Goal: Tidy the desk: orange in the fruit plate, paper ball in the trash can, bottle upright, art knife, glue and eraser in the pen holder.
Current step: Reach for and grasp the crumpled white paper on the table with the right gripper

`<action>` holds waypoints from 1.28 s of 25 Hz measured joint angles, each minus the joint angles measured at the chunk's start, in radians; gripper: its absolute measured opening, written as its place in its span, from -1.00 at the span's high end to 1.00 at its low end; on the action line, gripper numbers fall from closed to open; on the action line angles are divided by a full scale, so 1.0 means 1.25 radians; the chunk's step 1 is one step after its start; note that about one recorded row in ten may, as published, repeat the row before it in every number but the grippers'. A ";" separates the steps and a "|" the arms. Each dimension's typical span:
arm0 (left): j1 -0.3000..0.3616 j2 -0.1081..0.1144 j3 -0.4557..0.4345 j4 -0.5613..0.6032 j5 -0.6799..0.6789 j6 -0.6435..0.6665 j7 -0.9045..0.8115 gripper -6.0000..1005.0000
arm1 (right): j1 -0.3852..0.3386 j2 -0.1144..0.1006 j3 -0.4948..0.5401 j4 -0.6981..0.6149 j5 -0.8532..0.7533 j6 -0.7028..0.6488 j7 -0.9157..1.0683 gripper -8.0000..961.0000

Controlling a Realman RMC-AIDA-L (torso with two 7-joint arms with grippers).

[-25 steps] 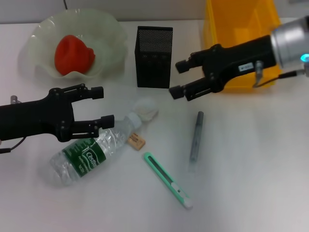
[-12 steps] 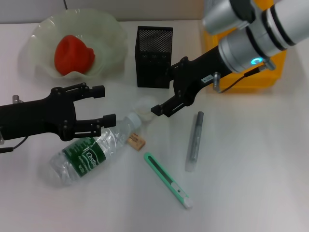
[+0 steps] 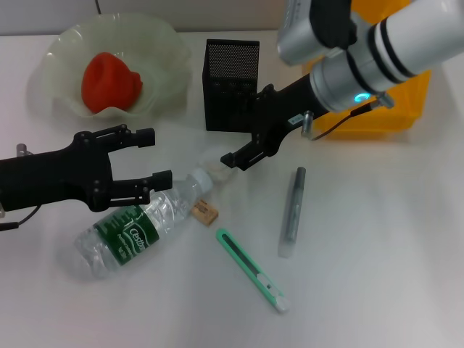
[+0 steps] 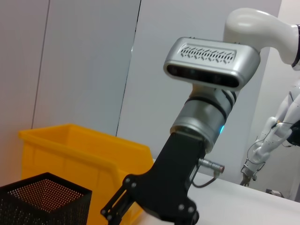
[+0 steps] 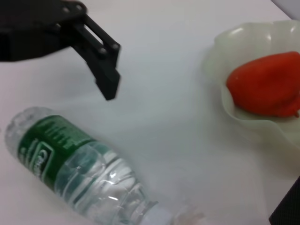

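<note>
The right gripper point(image 3: 233, 148), its fingers apart and holding nothing, hangs just behind and to the right of the paper ball point(image 3: 215, 158). The ball lies at the cap of the fallen bottle point(image 3: 134, 230), at about 1 o'clock from it. The left gripper point(image 3: 150, 157), also spread and empty, waits at 9 o'clock of the ball, so the right arm is nearer.

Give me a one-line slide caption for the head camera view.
Right claw reaches toward the paper ball; open left claw hovers beside the fallen bottle.

Partly legible "Cesti…" on bottle point(image 3: 134, 233) label
</note>
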 joint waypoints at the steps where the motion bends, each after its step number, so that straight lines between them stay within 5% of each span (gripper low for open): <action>1: 0.001 0.000 0.000 0.000 0.000 0.000 0.000 -0.69 | 0.002 0.001 -0.008 0.010 0.007 0.012 -0.003 -0.72; 32: 0.003 -0.002 -0.012 0.000 -0.004 -0.002 0.005 -0.69 | 0.018 0.004 -0.074 0.122 0.108 0.124 -0.062 -0.72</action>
